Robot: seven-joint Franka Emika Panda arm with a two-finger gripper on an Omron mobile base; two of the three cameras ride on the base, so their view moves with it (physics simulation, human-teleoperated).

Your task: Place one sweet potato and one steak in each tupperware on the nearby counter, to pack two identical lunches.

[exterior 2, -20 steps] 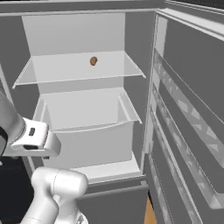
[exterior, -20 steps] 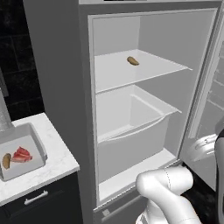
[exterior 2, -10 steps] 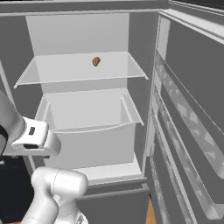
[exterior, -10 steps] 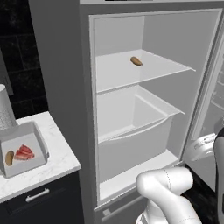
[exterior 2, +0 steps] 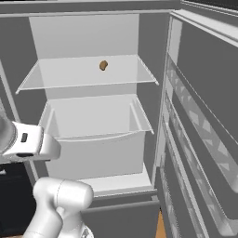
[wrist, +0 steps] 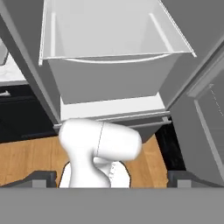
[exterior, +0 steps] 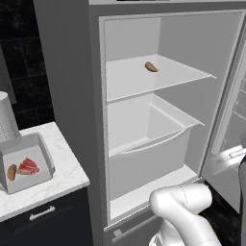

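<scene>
One sweet potato [exterior: 151, 67] lies on the upper shelf of the open fridge, also seen as the sweet potato [exterior 2: 103, 65] from the right. On the counter [exterior: 65, 175] at the left stands a grey tupperware [exterior: 42, 153] that holds another sweet potato [exterior: 12, 172] and a red steak [exterior: 29, 166]. My gripper [wrist: 111, 180] is open, its fingertips [wrist: 43, 178] far apart with nothing between them. It looks down at the fridge's drawer front and the wooden floor, well below the shelf.
A white fridge drawer [exterior: 149, 144] juts out under the shelf. The open fridge door [exterior 2: 204, 135] with its racks stands at the right. A tall grey object [exterior: 7, 122] sits behind the tupperware. Dark cabinets [exterior: 43, 221] run under the counter.
Both base views have shifted slightly, so the camera has moved a little. Nothing in the scene has moved and the gripper has stayed open.
</scene>
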